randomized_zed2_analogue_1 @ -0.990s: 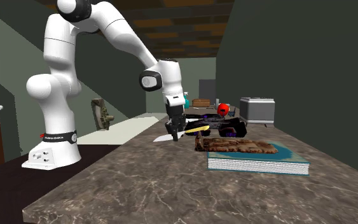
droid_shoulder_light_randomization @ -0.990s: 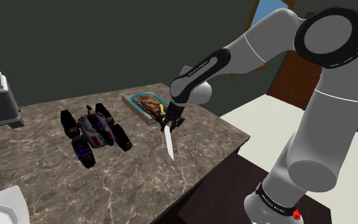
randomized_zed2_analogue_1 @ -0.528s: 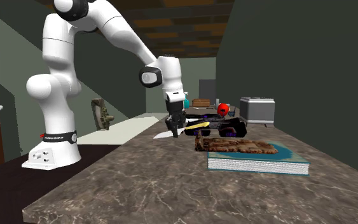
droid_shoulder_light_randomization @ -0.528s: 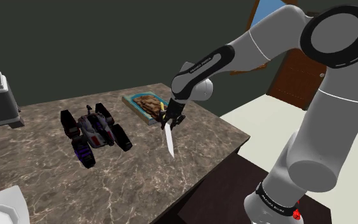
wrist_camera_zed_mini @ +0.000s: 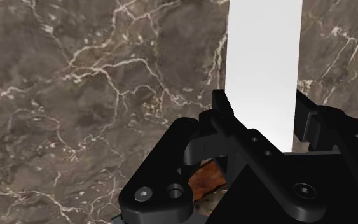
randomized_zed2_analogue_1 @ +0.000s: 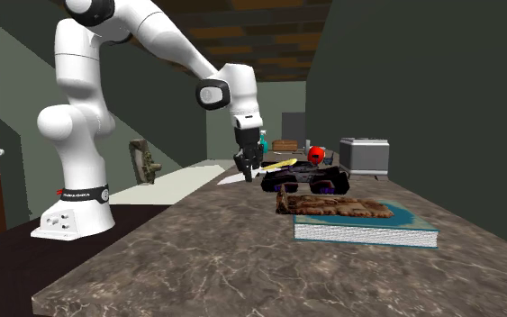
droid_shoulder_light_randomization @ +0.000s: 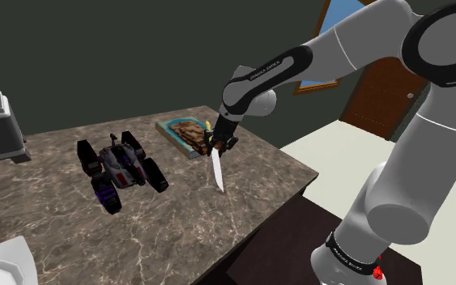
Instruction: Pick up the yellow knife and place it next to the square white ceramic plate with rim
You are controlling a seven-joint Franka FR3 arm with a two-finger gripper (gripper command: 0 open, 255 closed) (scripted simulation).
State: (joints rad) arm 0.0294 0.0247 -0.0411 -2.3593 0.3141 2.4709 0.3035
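Fingers [wrist_camera_zed_mini: 224,119] pinch the knife [droid_shoulder_light_randomization: 217,172] above a veined brown counter [droid_shoulder_light_randomization: 181,223], dark walls [droid_shoulder_light_randomization: 96,57] behind.

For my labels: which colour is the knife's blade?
White; the knife blade shows best in the wrist view.

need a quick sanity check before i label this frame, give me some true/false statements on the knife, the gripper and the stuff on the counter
1. The gripper is shut on the yellow-handled knife. True.
2. The knife lies flat on the marble countertop. False: it is held in the gripper, up off the countertop.
3. In the shoulder view the teal book lies to the right of the black and purple tracked toy vehicle. True.
4. The knife is already beside the white plate. False: the plate is at the shoulder view's lower left corner, well apart from the knife.
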